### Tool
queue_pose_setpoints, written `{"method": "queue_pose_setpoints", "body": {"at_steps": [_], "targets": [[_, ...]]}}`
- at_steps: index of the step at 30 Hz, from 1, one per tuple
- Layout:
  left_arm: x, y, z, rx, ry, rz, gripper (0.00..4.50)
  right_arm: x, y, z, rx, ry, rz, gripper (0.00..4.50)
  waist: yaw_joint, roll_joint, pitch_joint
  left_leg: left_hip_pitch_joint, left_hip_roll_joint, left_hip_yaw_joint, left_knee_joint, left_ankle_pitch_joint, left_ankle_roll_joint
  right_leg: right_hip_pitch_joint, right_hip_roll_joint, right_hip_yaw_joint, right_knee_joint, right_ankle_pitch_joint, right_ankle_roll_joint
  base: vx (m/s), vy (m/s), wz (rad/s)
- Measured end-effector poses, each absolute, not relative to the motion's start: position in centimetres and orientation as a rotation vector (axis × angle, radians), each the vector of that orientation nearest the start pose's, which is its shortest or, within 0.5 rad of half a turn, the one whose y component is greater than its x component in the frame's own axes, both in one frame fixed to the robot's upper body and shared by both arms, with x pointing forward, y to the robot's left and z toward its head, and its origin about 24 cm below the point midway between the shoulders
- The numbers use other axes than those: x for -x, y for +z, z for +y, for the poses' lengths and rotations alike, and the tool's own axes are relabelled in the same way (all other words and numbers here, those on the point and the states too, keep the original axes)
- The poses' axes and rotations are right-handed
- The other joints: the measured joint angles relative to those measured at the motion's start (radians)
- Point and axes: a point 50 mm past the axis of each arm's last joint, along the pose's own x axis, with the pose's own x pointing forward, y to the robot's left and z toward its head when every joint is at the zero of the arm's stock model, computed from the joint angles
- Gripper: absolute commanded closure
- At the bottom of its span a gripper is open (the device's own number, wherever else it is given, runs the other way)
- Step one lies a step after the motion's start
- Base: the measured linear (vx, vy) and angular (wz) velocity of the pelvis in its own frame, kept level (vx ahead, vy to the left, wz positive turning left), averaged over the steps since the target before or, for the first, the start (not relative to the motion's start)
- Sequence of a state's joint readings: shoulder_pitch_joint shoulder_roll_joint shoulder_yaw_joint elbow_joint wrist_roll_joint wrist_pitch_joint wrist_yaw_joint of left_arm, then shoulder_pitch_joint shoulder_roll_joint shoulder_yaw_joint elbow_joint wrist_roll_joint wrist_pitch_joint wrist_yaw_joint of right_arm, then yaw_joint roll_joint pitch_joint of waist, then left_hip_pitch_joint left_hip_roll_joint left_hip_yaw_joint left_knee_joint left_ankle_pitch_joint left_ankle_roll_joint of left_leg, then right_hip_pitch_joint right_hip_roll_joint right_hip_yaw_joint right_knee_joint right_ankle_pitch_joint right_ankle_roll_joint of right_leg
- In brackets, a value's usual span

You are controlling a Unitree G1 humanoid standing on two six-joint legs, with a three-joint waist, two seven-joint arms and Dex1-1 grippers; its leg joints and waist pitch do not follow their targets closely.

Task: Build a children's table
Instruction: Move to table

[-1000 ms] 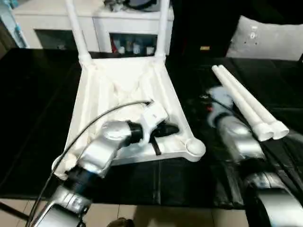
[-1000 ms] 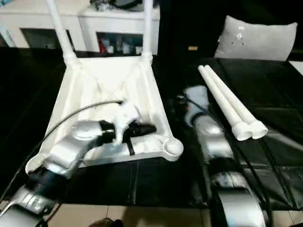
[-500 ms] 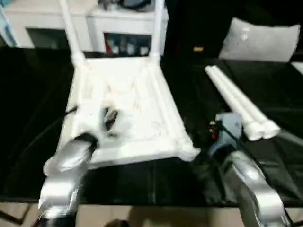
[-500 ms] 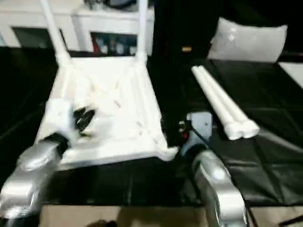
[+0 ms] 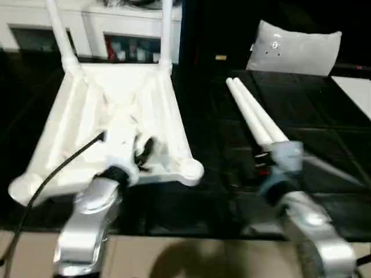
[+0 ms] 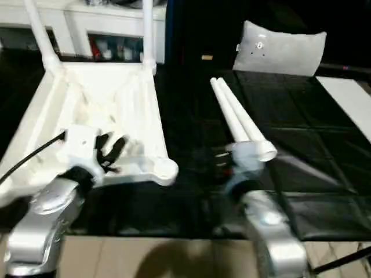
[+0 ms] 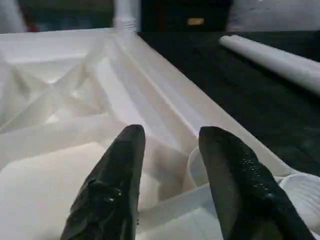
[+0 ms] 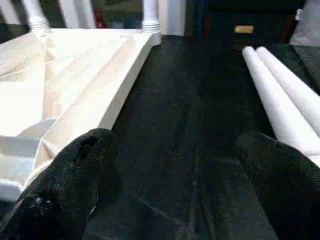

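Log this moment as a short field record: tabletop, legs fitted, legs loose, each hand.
tabletop: white tabletop lies ribbed underside up on the black surface
legs fitted: two legs stand in the far corner sockets
legs loose: two loose legs lie side by side to the tabletop's right
left hand: left hand over the tabletop's near end, fingers apart, holding nothing
right hand: right hand wide open, empty, above the black surface

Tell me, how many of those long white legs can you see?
4. Two legs stand upright in the far corner sockets of the upturned tabletop: one far left, one far right. Two loose legs lie side by side on the black surface.
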State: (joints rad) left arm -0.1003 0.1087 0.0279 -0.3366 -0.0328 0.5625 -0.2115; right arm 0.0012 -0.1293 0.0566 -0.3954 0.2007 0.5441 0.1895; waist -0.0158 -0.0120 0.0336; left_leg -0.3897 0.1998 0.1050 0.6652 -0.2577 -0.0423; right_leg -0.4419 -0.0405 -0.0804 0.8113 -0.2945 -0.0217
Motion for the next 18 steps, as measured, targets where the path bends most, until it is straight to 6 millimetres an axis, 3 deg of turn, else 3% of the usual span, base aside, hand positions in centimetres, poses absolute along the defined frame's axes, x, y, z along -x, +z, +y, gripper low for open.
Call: {"method": "queue_pose_setpoints", "body": {"at_steps": [1,2,3,4,5,6,7,8,10,11,13,15,18], "targets": [[-26.3,9.2,15.5,-0.057,-0.207,0.135,2.14,-24.2,8.3,-13.7,-0.053,0.328,0.153,0.00,0.003,-0.009,-0.004,-0.005,0.002,0.001,0.000,0.004,-0.003,0.007,-0.028,0.025,-0.049,0.008,-0.015,-0.074,-0.250,0.00],[-26.2,9.2,15.6,-0.046,-0.207,0.139,2.14,-24.3,8.6,-13.6,-0.050,0.333,0.140,0.00,0.005,-0.028,-0.008,-0.012,0.004,0.008,0.005,0.008,-0.009,0.024,-0.073,0.046,-0.122,0.026,0.009,-0.074,-0.250,0.00],[-26.2,8.9,15.5,-0.033,-0.208,0.151,2.02,-24.3,8.7,-13.7,-0.050,0.335,0.140,0.00,0.008,-0.036,-0.008,-0.023,0.005,0.006,0.016,0.007,0.023,0.025,-0.068,0.040,-0.128,0.035,0.044,-0.121,-0.230,-0.13],[-26.0,8.7,15.3,-0.017,-0.213,0.163,2.02,-24.2,8.5,-14.0,-0.046,0.326,0.155,0.00,0.017,-0.033,-0.005,-0.026,0.006,0.007,0.024,0.004,0.108,0.025,-0.063,0.035,-0.133,0.041,0.040,-0.126,-0.235,-0.09],[-26.0,8.6,14.5,-0.006,-0.247,0.168,1.94,-24.2,8.2,-14.5,-0.040,0.309,0.173,0.00,0.021,-0.032,-0.003,-0.019,-0.007,0.017,0.009,0.004,0.111,0.024,-0.054,0.036,-0.135,0.045,0.034,-0.126,-0.235,-0.09],[-26.0,8.7,14.2,-0.012,-0.265,0.163,1.85,-24.3,8.2,-14.7,-0.036,0.301,0.180,0.00,0.026,-0.029,-0.003,-0.005,-0.022,0.007,-0.018,0.015,0.090,0.024,-0.045,0.037,-0.136,0.046,0.033,-0.083,-0.257,-0.11],[-26.0,8.8,14.3,-0.029,-0.267,0.160,1.74,-24.3,8.3,-14.8,-0.033,0.300,0.179,0.00,0.029,-0.030,-0.003,0.005,-0.018,0.003,-0.035,0.025,0.072,0.024,-0.036,0.037,-0.136,0.049,0.030,-0.075,-0.211,-0.15],[-26.0,9.0,14.5,-0.051,-0.263,0.155,1.66,-24.2,8.3,-14.8,-0.031,0.299,0.179,0.00,0.027,-0.024,-0.005,0.008,-0.007,-0.001,-0.046,0.033,0.045,0.022,-0.024,0.034,-0.136,0.051,0.027,-0.075,-0.211,-0.15],[-26.1,9.2,14.7,-0.072,-0.252,0.150,1.61,-24.2,8.2,-14.8,-0.031,0.301,0.183,0.00,0.027,-0.015,-0.004,0.007,0.007,-0.002,-0.053,0.030,0.002,0.016,-0.011,0.033,-0.136,0.051,0.027,-0.074,-0.122,-0.06],[-26.1,9.2,14.9,-0.089,-0.244,0.150,1.55,-24.2,8.1,-14.8,-0.033,0.303,0.190,0.00,0.025,-0.012,-0.001,0.006,0.009,-0.003,-0.060,0.032,-0.033,0.011,-0.008,0.034,-0.136,0.051,0.027,-0.075,-0.081,-0.05],[-26.1,9.3,14.9,-0.090,-0.244,0.142,1.22,-24.1,8.0,-14.6,-0.036,0.309,0.203,0.00,0.022,-0.010,0.001,0.003,0.010,-0.003,-0.066,0.050,-0.066,0.007,-0.008,0.034,-0.139,0.057,0.027,-0.063,0.003,-0.01],[-25.9,9.6,14.8,-0.084,-0.245,0.123,1.15,-24.1,7.8,-14.5,-0.036,0.314,0.216,0.00,0.020,-0.008,0.003,0.003,0.011,-0.003,-0.064,0.063,-0.088,0.013,-0.008,0.036,-0.152,0.070,0.026,-0.049,0.051,-0.01],[-25.9,9.7,14.9,-0.075,-0.237,0.114,0.95,-24.1,7.8,-14.3,-0.035,0.322,0.225,0.00,0.012,-0.007,0.005,0.005,0.009,-0.003,-0.064,0.063,-0.087,0.032,-0.010,0.038,-0.186,0.077,0.032,-0.015,0.103,-0.04]]}}
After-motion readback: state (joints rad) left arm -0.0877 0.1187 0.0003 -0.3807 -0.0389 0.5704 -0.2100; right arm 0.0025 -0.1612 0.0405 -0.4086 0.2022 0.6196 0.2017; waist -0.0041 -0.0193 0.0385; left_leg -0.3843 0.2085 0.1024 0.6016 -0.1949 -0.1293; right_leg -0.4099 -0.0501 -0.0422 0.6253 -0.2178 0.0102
